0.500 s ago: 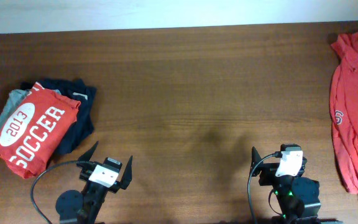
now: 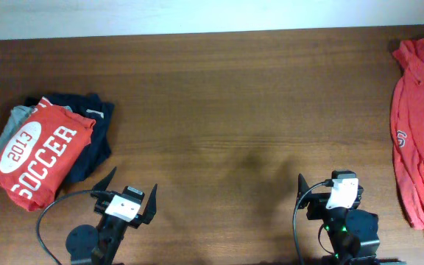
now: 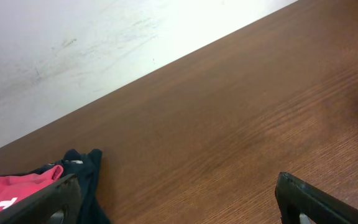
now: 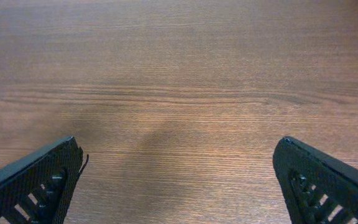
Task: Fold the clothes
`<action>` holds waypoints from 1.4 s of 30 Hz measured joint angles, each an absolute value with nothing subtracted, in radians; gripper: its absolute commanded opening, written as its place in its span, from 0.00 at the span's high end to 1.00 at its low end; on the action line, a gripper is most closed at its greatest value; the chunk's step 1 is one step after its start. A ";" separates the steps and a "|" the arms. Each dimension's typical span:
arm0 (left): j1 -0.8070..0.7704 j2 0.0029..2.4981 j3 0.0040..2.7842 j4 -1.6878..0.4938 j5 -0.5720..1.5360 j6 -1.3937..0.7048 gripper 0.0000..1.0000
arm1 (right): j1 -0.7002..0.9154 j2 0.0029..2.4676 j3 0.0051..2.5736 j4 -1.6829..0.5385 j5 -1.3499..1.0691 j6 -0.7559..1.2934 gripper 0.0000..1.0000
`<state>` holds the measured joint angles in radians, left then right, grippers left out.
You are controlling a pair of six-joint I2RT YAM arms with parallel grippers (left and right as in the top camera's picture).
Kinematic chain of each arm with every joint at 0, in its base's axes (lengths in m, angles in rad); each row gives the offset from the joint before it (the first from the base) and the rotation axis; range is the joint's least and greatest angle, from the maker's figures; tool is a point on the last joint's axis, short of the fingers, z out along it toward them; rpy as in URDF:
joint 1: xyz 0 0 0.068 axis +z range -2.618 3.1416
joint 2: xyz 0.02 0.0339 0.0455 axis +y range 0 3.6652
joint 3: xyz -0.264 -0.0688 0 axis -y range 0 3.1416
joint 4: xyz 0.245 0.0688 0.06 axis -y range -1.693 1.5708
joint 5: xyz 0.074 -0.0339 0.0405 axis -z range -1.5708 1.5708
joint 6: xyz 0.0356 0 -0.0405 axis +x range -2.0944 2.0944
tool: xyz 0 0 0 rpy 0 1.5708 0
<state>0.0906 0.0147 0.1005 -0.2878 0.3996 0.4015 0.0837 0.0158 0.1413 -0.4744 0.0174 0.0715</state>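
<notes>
The left pincer stands released, its two dark fingers spread wide above bare wood near the front edge of the desk, and the right pincer is likewise released and empty at the same edge, further right. Between and beyond them the wood lies open all the way to the back edge, where a pale wall begins. To the left sits a folded red shirt printed "2013 SOCCER", lying on top of a dark navy garment and a grey one. The orange-red T-shirt is bunched in a long crumpled strip along the right end of the desk, reaching the frame's border, well apart from both arms, with only a scrap of dark print showing. Compared with half a second earlier, arms and garments lie just as they did. The T-shirt appears only from overhead; the left wrist view catches a corner of the stack and the wall, while the right wrist view shows nothing but wood grain between its fingers
</notes>
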 measured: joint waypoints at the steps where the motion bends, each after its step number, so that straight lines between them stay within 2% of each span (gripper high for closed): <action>1: 0.091 0.015 0.101 -0.288 0.400 0.402 0.01 | 0.084 0.016 0.141 -0.474 0.018 0.060 0.01; 19: 0.091 0.015 0.101 -0.290 0.632 0.402 0.01 | 0.084 0.016 0.141 -0.469 0.022 -0.012 0.01; 27: 0.091 0.015 0.101 -0.281 0.637 0.400 0.01 | 0.084 0.016 0.138 -0.353 -0.041 -0.009 0.01; 32: 0.091 0.030 0.132 -0.279 0.562 0.319 0.01 | 0.084 0.018 0.152 -0.331 -0.075 0.009 0.01; 36: 0.091 0.133 0.255 -0.289 0.497 0.278 0.01 | 0.084 0.090 0.252 -0.367 -0.081 0.053 0.02; 42: 0.091 0.476 0.572 -0.416 0.443 0.245 0.01 | 0.084 0.407 0.575 -0.553 -0.089 0.109 0.01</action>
<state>0.0906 0.4755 0.5720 -0.4164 0.4427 0.2451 0.0837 0.4072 0.5751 -0.5526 -0.0887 0.1093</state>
